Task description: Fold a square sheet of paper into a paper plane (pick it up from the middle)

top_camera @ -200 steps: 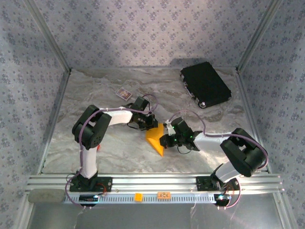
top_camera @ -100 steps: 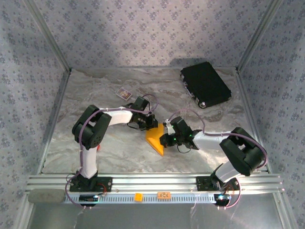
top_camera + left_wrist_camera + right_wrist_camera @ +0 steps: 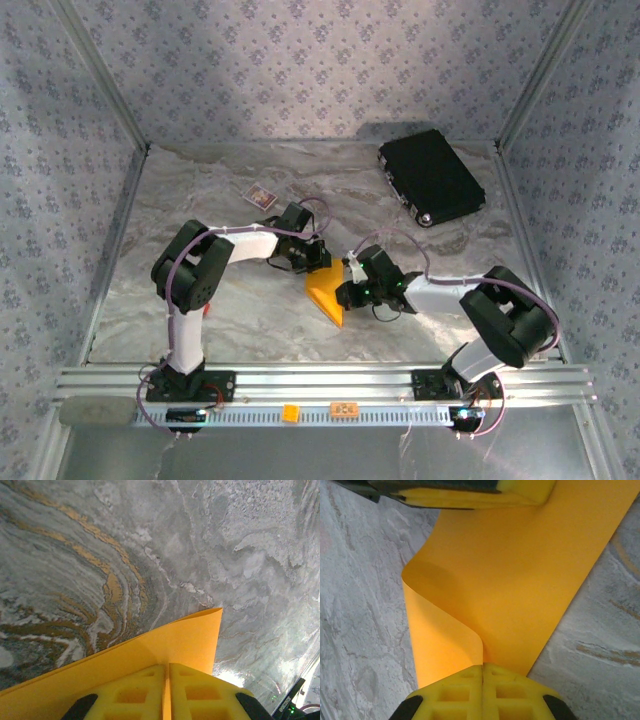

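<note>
**A:** How do the left jaws stand?

**B:** Pressed together. Their yellow fingers [image 3: 130, 695], at the bottom of the left wrist view, are clamped on the edge of a thin orange-yellow paper sheet [image 3: 185, 640]. The sheet runs up to a corner right of centre.

**A:** And the right jaws?

**B:** Together too. Their yellow fingers [image 3: 455, 695] pinch a soft fold of the same sheet [image 3: 520, 580] at the bottom of the right wrist view. A flap curls over on the left, and the left jaws' yellow finger [image 3: 470, 492] grips the far edge at the top.

**A:** Where is the paper from overhead?

**B:** Mid-frame, a pointed wedge [image 3: 325, 295] between the two wrists, tip toward the lower edge, over the grey marbled bench [image 3: 200, 300]. I cannot tell whether it touches the bench.

**A:** And further out?

**B:** A flat black rectangular case [image 3: 432, 178] lies upper right, well apart from the paper. A small patterned card [image 3: 262, 197] lies above left of centre. A tiny orange tag [image 3: 290, 411] sits on the aluminium rail [image 3: 120, 382] at the bottom.
</note>
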Robot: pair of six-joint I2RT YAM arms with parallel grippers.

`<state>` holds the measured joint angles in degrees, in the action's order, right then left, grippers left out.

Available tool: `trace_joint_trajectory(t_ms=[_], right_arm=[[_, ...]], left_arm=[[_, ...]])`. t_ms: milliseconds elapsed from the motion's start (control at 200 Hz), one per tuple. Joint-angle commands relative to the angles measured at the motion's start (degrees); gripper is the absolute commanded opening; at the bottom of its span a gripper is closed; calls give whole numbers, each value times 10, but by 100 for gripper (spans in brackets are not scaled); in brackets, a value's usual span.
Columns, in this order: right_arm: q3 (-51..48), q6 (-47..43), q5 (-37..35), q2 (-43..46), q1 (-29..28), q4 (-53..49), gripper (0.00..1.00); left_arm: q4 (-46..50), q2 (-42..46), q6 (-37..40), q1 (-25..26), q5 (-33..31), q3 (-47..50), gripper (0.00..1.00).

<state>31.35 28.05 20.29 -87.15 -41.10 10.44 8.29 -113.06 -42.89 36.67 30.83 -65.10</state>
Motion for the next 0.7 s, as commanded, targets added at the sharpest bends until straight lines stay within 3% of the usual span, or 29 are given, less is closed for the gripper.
trace_joint_trajectory(t_ms=[0,695], right_arm=[[13,-6,-7,-15,3,-11,0],[18,-8,-4,-21,3,-16,1]], left_arm=[[15,-11,4,5,-10,9,11],[19,-9,6,5,-9,0,11]])
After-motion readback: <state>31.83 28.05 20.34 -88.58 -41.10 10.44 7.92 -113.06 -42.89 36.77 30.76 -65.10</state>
